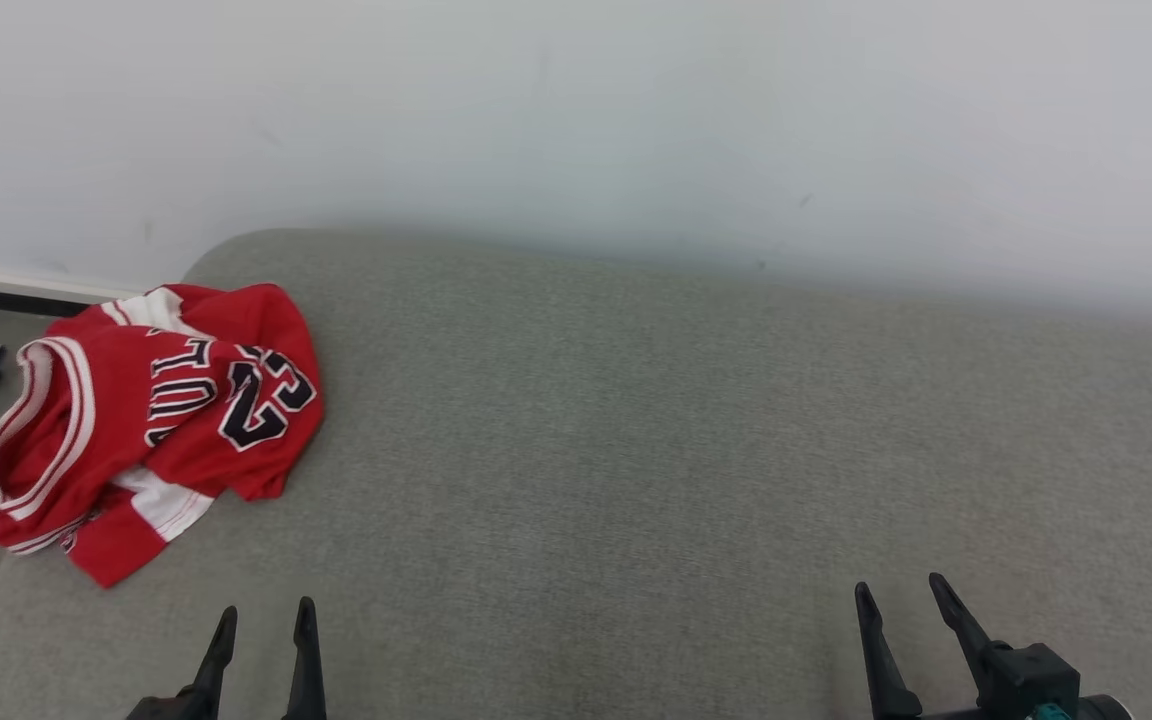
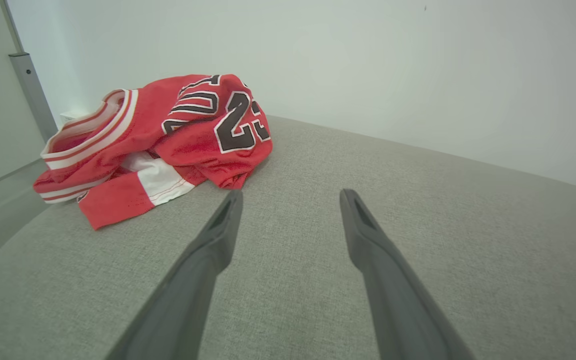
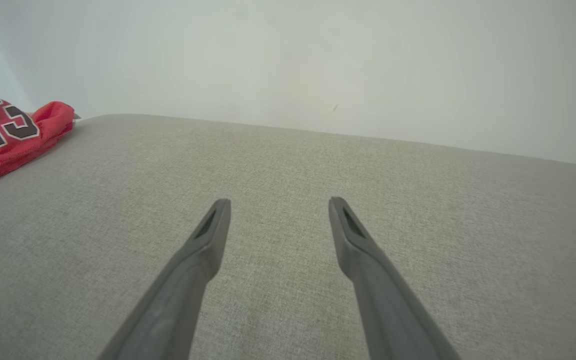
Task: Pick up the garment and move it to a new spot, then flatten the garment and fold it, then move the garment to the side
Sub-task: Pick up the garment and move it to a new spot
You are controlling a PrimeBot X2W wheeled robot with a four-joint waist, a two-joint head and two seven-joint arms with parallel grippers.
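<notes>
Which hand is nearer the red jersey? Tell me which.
The left hand: the crumpled red jersey lies just ahead and to its left on the grey cushion. The right hand sits far across the cushion, well away from it.

Black "23" on the red jersey [image 1: 151,425] (lettering beside it crumpled, unreadable)

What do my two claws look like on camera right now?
Both the left claw and right claw have two long, dark grey fingers tapering to narrow tips, each with a slim slot near the tip. The right claw's fingers rise from a blocky black mount with a small teal part below it.
</notes>
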